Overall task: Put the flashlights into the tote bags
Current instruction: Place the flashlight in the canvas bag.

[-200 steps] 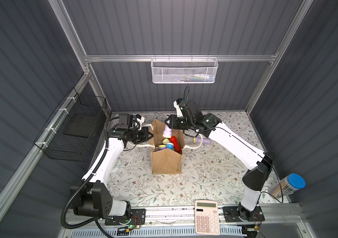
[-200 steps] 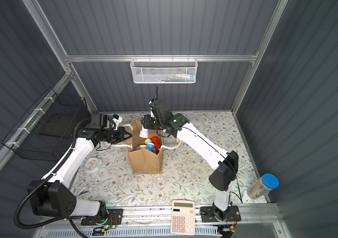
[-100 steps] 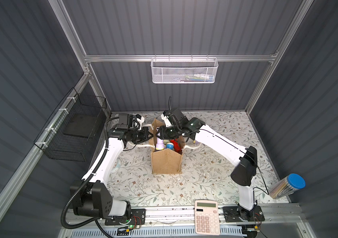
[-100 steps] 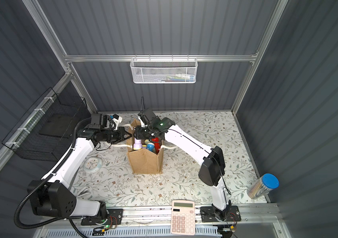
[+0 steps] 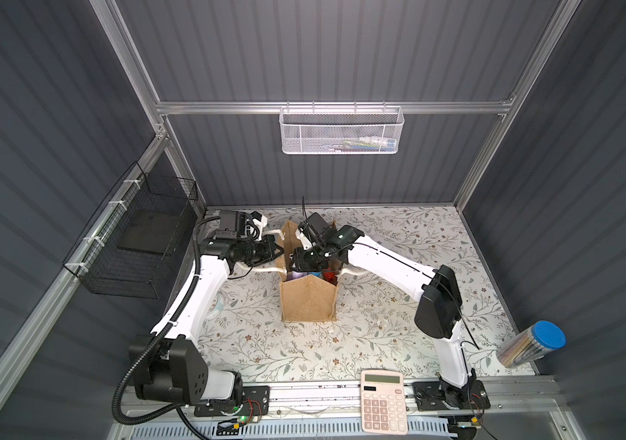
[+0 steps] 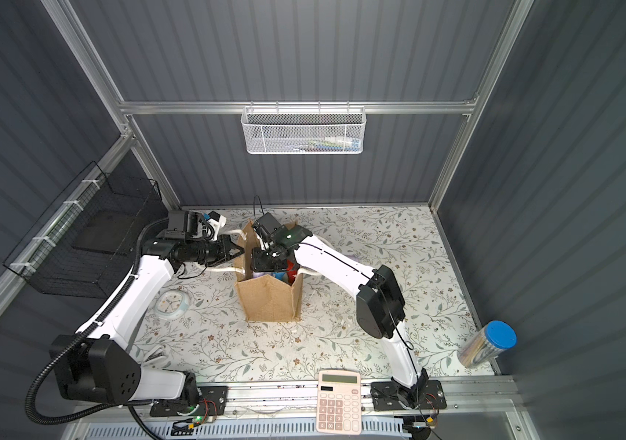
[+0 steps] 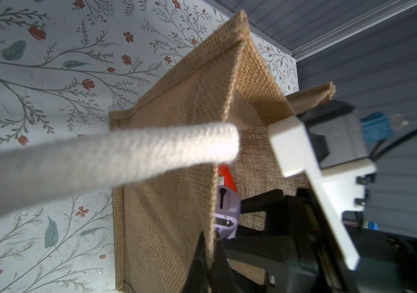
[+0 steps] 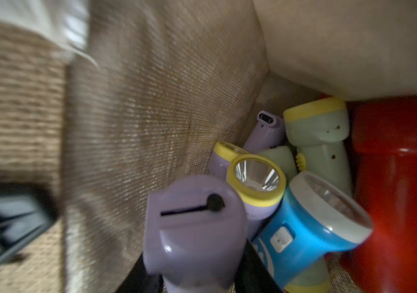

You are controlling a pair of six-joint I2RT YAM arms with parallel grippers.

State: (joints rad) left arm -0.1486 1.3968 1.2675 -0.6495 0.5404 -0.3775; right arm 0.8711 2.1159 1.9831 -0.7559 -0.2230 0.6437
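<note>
I am holding a lilac flashlight [image 8: 192, 228] butt-up, my right gripper [image 5: 305, 264] clamped on it, down inside the mouth of the tote bag [image 5: 309, 301], which is standing mid-table. Beneath it a pile is already lying in the bag: a blue flashlight [image 8: 304, 236], a red one [image 8: 392, 177], a pale green one [image 8: 321, 134] and a lilac one with a yellow head [image 8: 255, 182]. My left gripper [image 7: 207, 253] is pinching the bag's left wall at the rim, holding it open. I am judging the task nearly done: after letting go and pulling out, one loose lilac flashlight is remaining on the table [image 5: 380, 343] right of the bag, though my right arm is mostly hiding it. A second ago I was carrying this flashlight above the far rim; it has since come down into the bag, while the left grip has stayed put.
</note>
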